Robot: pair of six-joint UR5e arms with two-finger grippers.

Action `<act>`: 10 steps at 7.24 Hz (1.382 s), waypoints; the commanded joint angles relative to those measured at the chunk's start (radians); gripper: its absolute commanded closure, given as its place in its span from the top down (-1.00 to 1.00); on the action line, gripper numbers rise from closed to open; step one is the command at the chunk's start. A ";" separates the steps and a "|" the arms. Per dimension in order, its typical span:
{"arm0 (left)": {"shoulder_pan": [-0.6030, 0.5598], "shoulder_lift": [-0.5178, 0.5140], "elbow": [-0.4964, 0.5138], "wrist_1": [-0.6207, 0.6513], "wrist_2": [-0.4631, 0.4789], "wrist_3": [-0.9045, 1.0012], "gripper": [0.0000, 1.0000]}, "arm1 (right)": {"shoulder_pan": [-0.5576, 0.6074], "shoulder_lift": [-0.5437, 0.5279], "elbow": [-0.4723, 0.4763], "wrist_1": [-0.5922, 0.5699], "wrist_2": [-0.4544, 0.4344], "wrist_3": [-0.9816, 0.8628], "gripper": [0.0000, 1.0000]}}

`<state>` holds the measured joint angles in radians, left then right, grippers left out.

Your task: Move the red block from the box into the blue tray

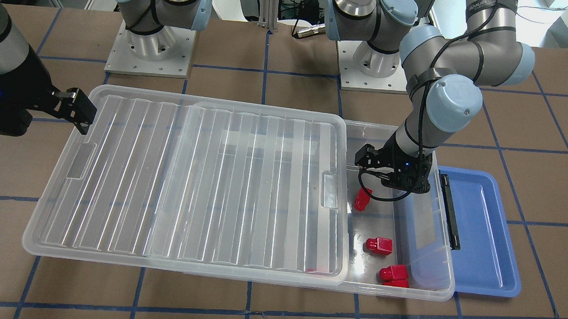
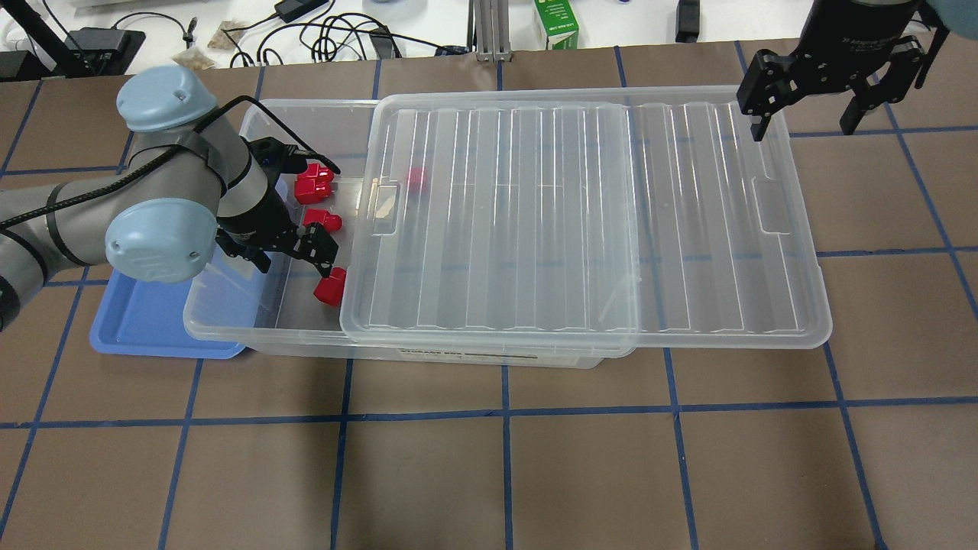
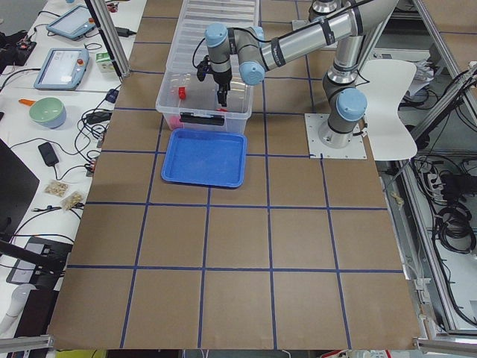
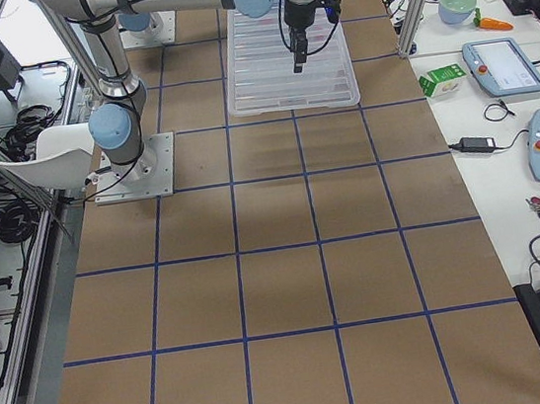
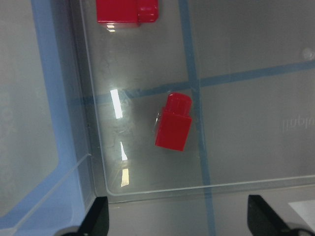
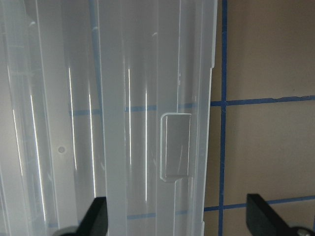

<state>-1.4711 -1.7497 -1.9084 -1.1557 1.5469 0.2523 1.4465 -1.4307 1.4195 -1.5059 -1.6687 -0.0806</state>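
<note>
The box [image 2: 229, 330] is a clear bin with its ribbed lid [image 2: 581, 214] slid toward my right, so its left end is uncovered. Three red blocks lie in the open end [image 2: 330, 289] [image 2: 322, 220] [image 2: 315, 183], and one more shows dimly under the lid [image 2: 416, 178]. My left gripper [image 2: 290, 260] is open above the open end, well above the floor. In the left wrist view a red block [image 5: 172, 123] lies just ahead of its spread fingertips [image 5: 98, 216]. The blue tray [image 2: 145, 321] lies beside the box's left end, partly under it. My right gripper [image 2: 810, 107] is open and empty above the lid's right end edge, near its middle.
The box's black latch [image 1: 449, 210] sits on the end wall next to the blue tray [image 1: 482, 235]. Both arm bases [image 1: 150, 48] stand behind the box. The table is brown with blue tape lines.
</note>
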 commanded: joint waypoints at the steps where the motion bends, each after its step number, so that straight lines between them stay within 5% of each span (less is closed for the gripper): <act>1: 0.000 -0.025 -0.020 0.051 -0.001 0.021 1.00 | 0.000 -0.002 -0.001 0.003 0.003 -0.001 1.00; 10: 0.006 -0.105 -0.089 0.200 -0.028 0.038 1.00 | 0.000 0.013 0.007 -0.004 0.009 0.004 1.00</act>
<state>-1.4658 -1.8429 -1.9957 -0.9641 1.5335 0.2879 1.4465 -1.4233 1.4258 -1.5058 -1.6612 -0.0783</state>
